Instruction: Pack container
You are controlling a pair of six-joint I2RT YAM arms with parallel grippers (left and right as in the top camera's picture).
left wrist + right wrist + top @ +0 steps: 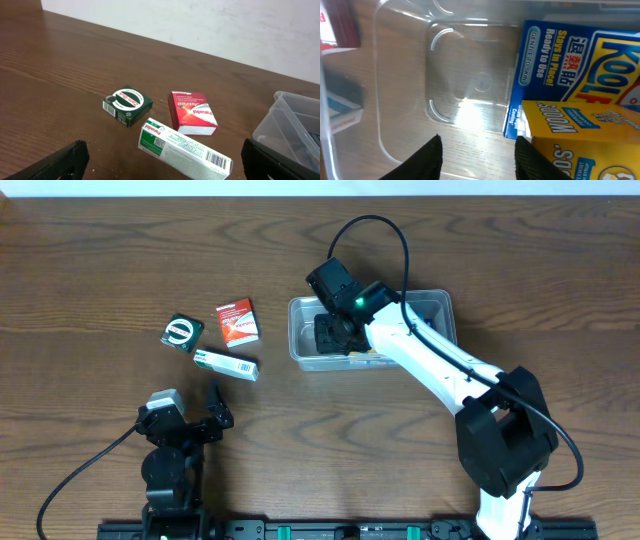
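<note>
The clear plastic container (300, 352) stands at the table's middle right. My right gripper (336, 330) is inside its left half, open and empty. In the right wrist view its fingers (477, 160) hang over the bare container floor (465, 90), beside a blue Kool Fever box (570, 55) and a yellow box (580, 145) lying inside. My left gripper (212, 418) is open and empty near the front left. In the left wrist view it (162, 166) sits just short of a white-and-green box (185, 148).
A red box (237, 320), a dark green box (182, 332) and the white-and-green box (226, 364) lie on the table left of the container. The left wrist view shows the red box (192, 112), green box (127, 104) and container corner (292, 120).
</note>
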